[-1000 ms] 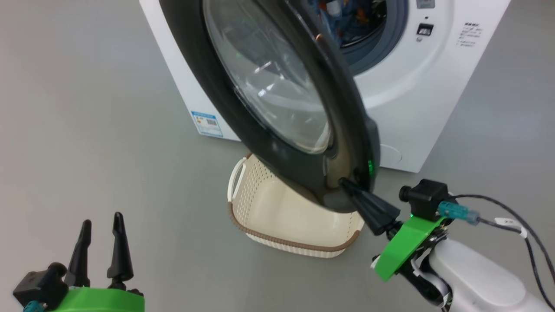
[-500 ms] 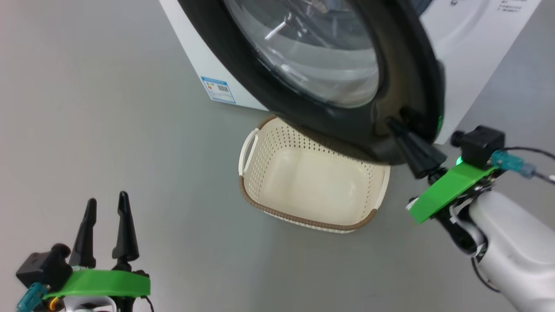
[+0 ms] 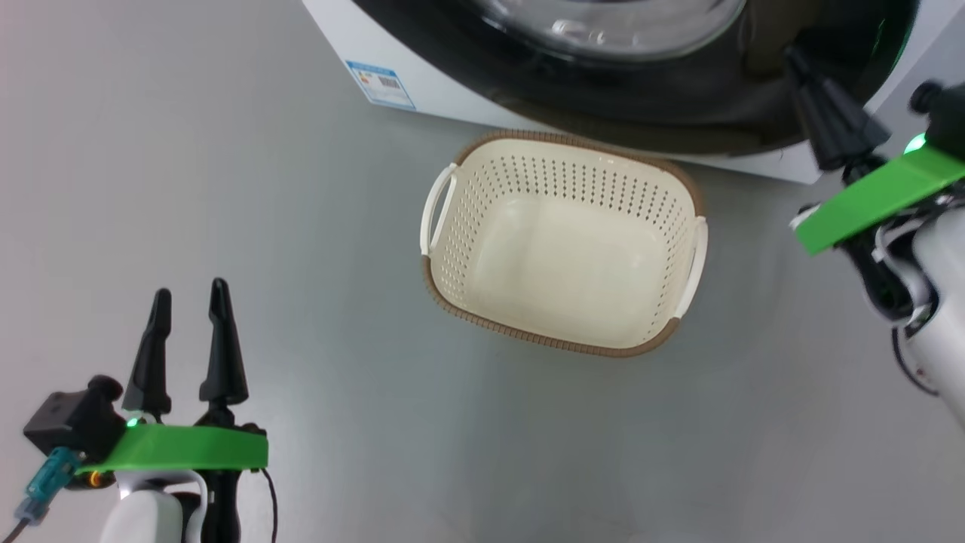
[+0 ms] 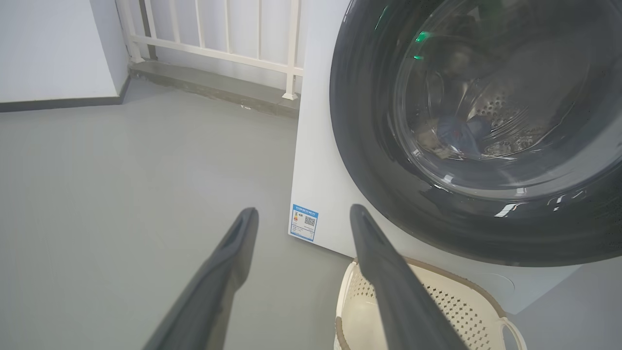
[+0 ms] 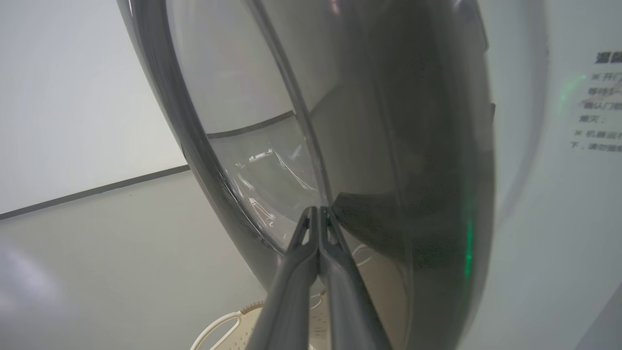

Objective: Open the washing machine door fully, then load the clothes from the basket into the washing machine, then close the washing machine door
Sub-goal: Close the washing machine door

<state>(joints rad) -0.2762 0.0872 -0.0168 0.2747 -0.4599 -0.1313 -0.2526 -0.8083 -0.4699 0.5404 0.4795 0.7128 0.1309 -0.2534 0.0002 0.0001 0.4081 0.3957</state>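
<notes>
The washing machine [image 3: 445,83] stands at the top of the head view. Its door [image 3: 663,105], glossy black with a glass bowl, lies nearly against the white front; I cannot tell if it is latched. My right gripper [image 3: 793,54] is shut, its joined tips [image 5: 318,214] pressing on the door's black rim [image 5: 369,194]. Through the glass [image 4: 486,97] the blue clothes [image 4: 459,133] lie in the drum. The cream basket [image 3: 452,279] sits empty on the floor before the machine. My left gripper [image 3: 188,294] hovers open and empty at the lower left, well clear of the basket.
Grey floor [image 3: 226,151] lies all around the basket. A small blue label [image 4: 303,222] marks the machine's side. Behind the machine runs a white railing [image 4: 218,43] on a low step, with a wall to the left. A basket handle [image 5: 218,328] shows below the right fingers.
The door has swung from half open to nearly against the machine, with my shut right gripper staying on its rim. The head camera has tilted down, baring the whole basket. My left gripper stays open.
</notes>
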